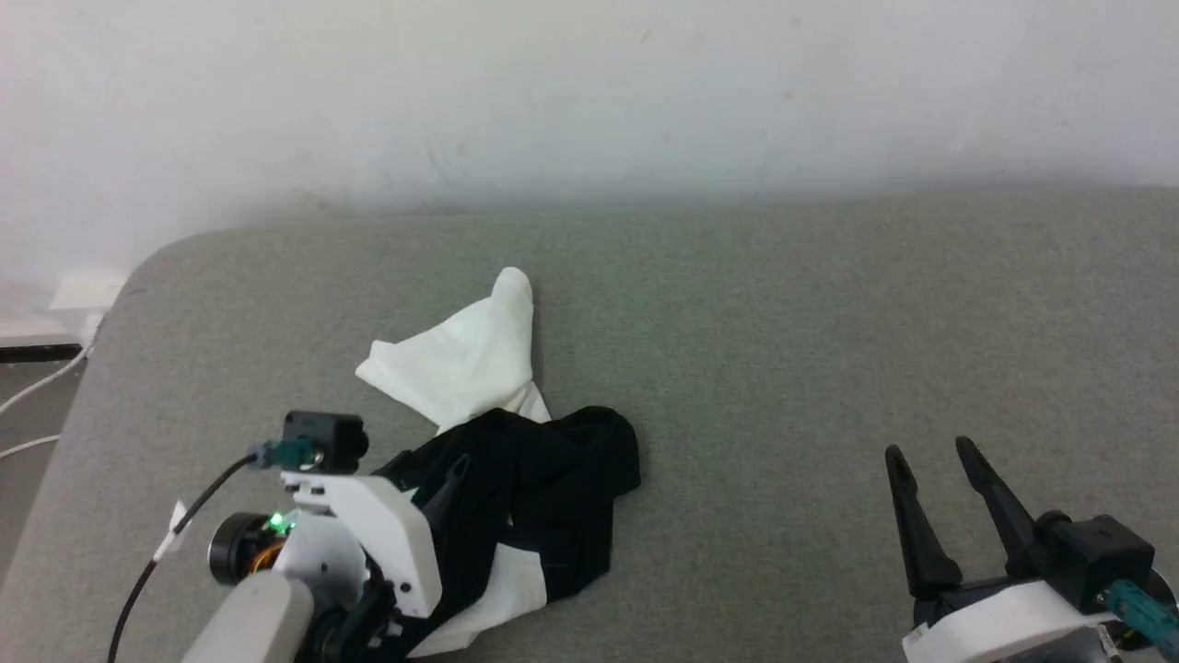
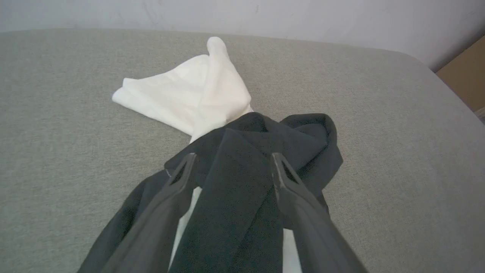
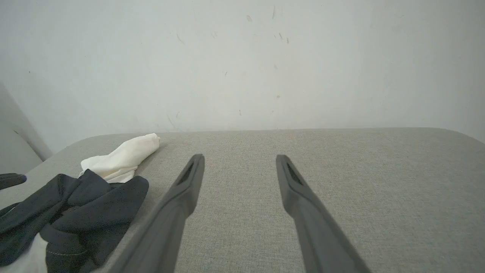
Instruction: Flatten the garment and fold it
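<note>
Grey upholstered surface point(image 1: 783, 350), white wall point(image 1: 589, 92) behind it. Garment point(image 1: 543, 470) lies crumpled on this surface, not flattened. Its white body cloth is bunched into a peaked heap on the far side. The black sleeves are twisted together on the near side, and more white shows under the black at the near edge.

Left end effector point(image 2: 233, 157) sits over the garment's near black part with its fingers point(image 2: 176, 189) spread apart. A black sleeve fold runs up between them and lies loose, not pinched. A green light point(image 1: 276, 523) glows on that wrist, just left of the garment.

Right end effector point(image 1: 928, 449) is well to the right of the garment, over bare surface. Its fingers are apart with nothing between them, clear of the cloth.
</note>
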